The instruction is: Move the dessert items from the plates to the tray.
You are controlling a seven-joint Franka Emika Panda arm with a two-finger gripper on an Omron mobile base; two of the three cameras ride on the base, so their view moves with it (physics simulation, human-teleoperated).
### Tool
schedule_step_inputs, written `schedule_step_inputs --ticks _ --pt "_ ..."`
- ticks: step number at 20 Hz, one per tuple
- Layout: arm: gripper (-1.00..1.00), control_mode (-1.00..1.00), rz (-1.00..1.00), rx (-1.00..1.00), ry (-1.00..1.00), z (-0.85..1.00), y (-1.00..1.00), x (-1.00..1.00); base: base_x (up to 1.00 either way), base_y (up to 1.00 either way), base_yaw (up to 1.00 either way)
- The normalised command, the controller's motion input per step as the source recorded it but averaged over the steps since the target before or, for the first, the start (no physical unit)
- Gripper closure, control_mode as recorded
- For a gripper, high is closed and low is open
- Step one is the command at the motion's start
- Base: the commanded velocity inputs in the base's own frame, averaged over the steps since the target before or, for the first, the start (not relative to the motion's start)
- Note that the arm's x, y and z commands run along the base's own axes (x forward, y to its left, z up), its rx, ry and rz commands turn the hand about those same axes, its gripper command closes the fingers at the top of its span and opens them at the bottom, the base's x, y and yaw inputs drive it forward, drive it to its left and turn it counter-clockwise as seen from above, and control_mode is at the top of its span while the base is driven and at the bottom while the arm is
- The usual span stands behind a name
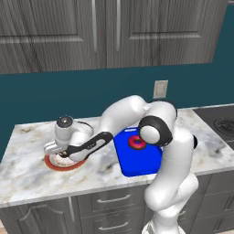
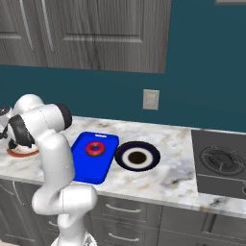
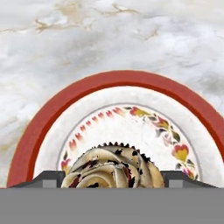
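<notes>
The cupcake (image 3: 113,168) with pale cream frosting and dark bits sits on the white plate with a red-brown rim (image 3: 118,83), at the left of the counter (image 1: 58,163). My gripper (image 1: 63,153) is lowered over that plate, open, with one fingertip (image 3: 50,178) on each side of the cupcake and close against it. The pink-red donut (image 1: 136,142) lies in the bright blue tray (image 1: 137,162) beside the arm's elbow. In the right base view the donut (image 2: 95,149) and tray (image 2: 89,168) sit left of the dark navy plate (image 2: 138,156), which holds nothing.
A stove top (image 2: 222,164) takes the counter's right end. A wall outlet (image 2: 151,99) sits on the teal backsplash under grey cabinets. Bare marble counter (image 1: 27,151) lies left of and in front of the white plate.
</notes>
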Motion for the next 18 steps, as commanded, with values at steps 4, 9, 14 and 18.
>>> schedule_step_inputs --ticks 4,9,14,18 --pt "1.0 -1.0 -0.02 0.0 0.0 0.94 -0.21 -0.18 0.0 0.0 0.0" --pt "1.0 -1.0 -0.08 0.0 0.0 0.44 -0.54 -0.45 0.0 0.0 0.0" --pt "1.0 -1.0 -0.07 0.0 -0.02 0.31 -0.61 -0.7 0.0 0.0 0.0" --pt "1.0 -1.0 -0.07 0.0 -0.01 0.39 -0.71 -0.4 0.0 0.0 0.0"
